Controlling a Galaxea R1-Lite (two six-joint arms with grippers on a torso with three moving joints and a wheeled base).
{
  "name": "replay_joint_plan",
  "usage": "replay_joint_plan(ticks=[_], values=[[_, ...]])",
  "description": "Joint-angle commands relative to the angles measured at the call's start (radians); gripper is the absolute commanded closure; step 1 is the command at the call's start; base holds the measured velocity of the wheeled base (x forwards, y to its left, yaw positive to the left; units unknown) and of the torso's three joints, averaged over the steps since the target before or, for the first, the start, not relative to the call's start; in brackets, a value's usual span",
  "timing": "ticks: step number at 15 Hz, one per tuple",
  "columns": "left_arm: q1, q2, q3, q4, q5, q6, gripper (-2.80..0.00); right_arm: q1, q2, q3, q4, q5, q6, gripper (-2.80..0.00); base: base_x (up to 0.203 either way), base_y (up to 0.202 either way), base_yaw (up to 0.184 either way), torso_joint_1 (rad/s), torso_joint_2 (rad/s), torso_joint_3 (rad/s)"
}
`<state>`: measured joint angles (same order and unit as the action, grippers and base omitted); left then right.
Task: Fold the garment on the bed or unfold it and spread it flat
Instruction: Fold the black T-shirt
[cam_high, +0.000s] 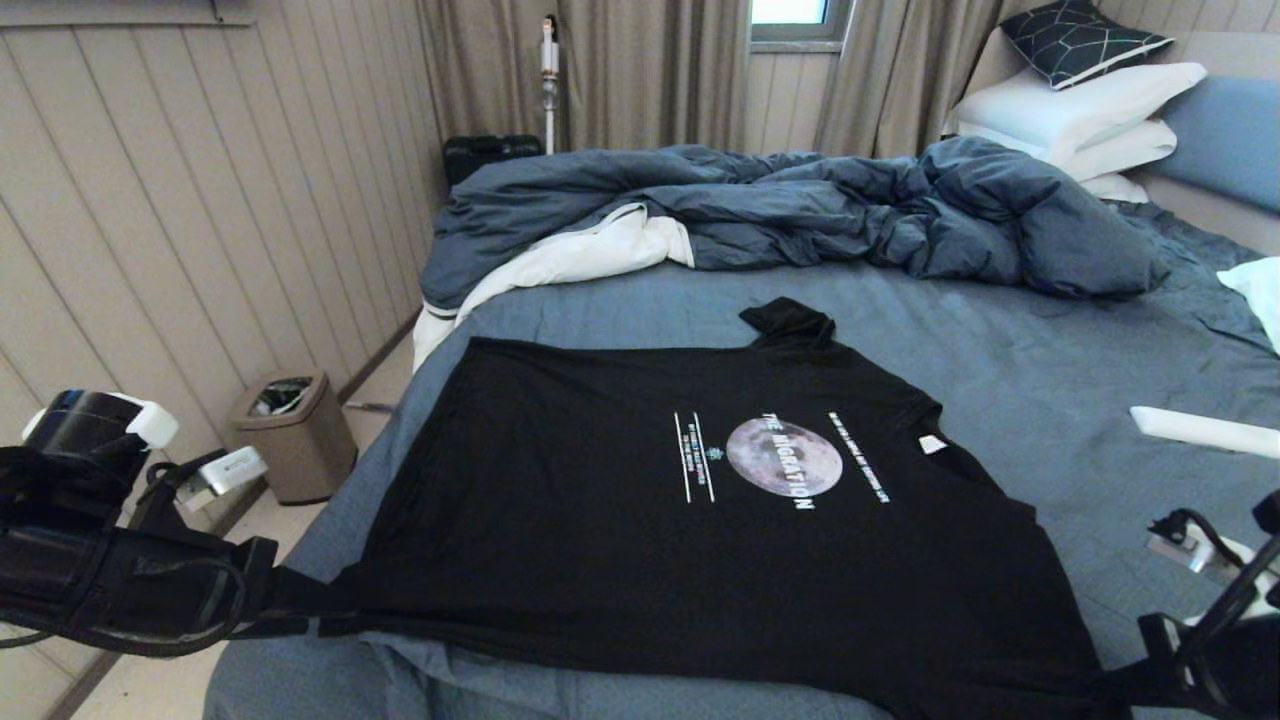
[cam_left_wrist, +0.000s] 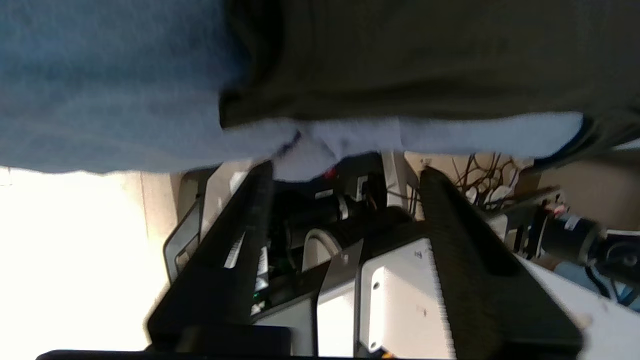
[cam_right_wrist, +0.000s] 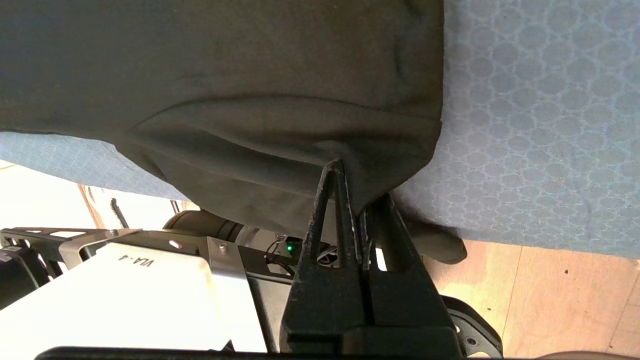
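Observation:
The garment, a black T-shirt with a moon print, lies spread face up across the near part of the bed. Its neck points right and its hem points left. My left gripper is at the hem corner by the bed's near left edge. In the left wrist view my left gripper is open, with the black cloth and the sheet just past its fingertips and nothing between them. My right gripper is at the near right corner. My right gripper is shut on the garment's edge, which hangs over the bed's side.
A crumpled dark blue duvet lies across the far half of the bed, and white pillows are stacked at the far right. A white object lies on the sheet at the right. A brown bin stands by the panelled wall on the left.

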<state>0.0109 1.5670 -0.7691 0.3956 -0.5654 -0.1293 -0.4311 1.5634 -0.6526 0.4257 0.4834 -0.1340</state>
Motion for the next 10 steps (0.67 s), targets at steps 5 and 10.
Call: replay_joint_plan(ticks=[5, 10], values=[[0.000, 0.142, 0.015, -0.130, -0.018, -0.030, -2.80, -0.012, -0.001, -0.005, 0.001, 0.001, -0.001, 0.00, 0.000, 0.000, 0.000, 0.000, 0.00, 0.000], [0.000, 0.182, 0.011, -0.181, -0.025, -0.030, -2.80, -0.021, 0.007, -0.001, 0.001, 0.001, -0.001, 0.00, 0.000, 0.000, 0.000, 0.000, 0.00, 0.000]])
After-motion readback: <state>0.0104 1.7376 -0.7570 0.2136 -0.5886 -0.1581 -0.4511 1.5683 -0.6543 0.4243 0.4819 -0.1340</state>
